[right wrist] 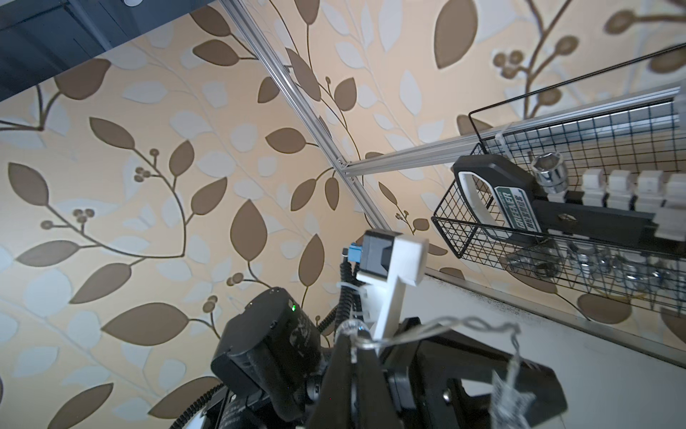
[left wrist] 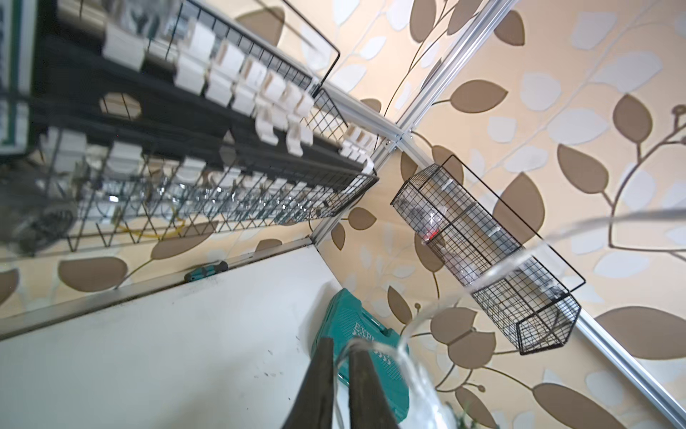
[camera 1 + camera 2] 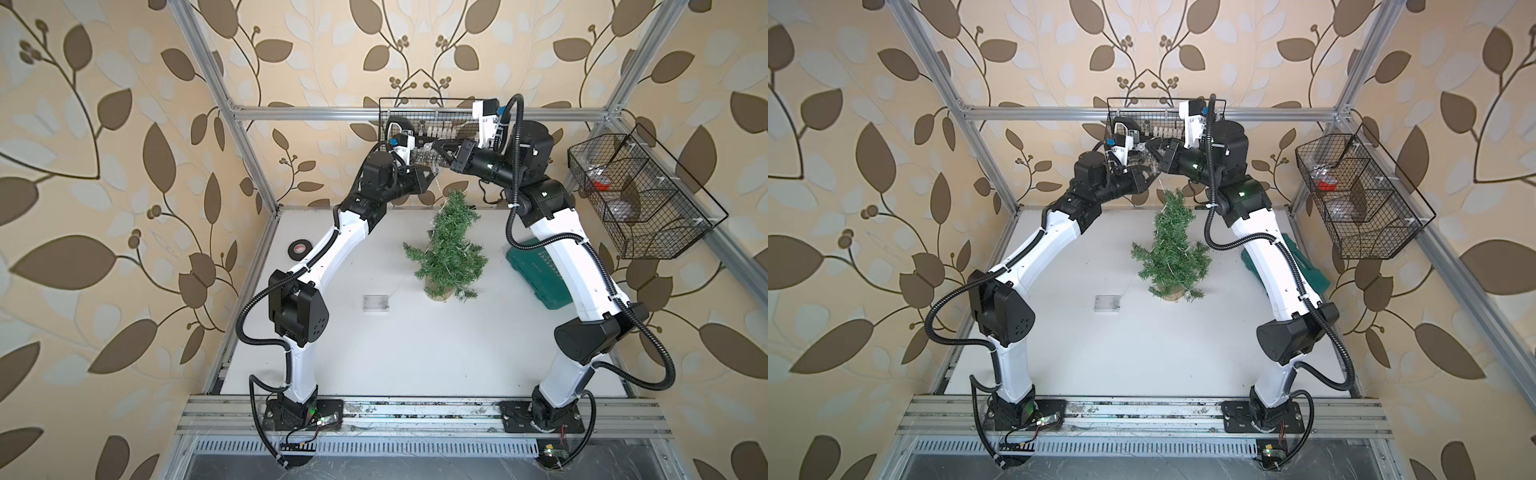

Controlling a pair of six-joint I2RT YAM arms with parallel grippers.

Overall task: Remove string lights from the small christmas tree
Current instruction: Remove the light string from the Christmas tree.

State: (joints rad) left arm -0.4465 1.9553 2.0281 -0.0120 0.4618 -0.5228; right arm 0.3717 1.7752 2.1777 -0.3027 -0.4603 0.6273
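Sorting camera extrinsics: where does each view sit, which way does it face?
Top views: overhead at the front, facing down on the table and small christmas tree; both arms show.
Left wrist: faces past the shut left pincer to the green case and side basket.
Right wrist: faces past the right pincer to the left arm's wrist.
Shared: both wrist views show the string lights and back basket.

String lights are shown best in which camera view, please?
Right wrist view: the string lights, wire and bulb, show sharp at the right gripper. Left wrist view shows a blurred strand; top views, only faint thread and the battery box.
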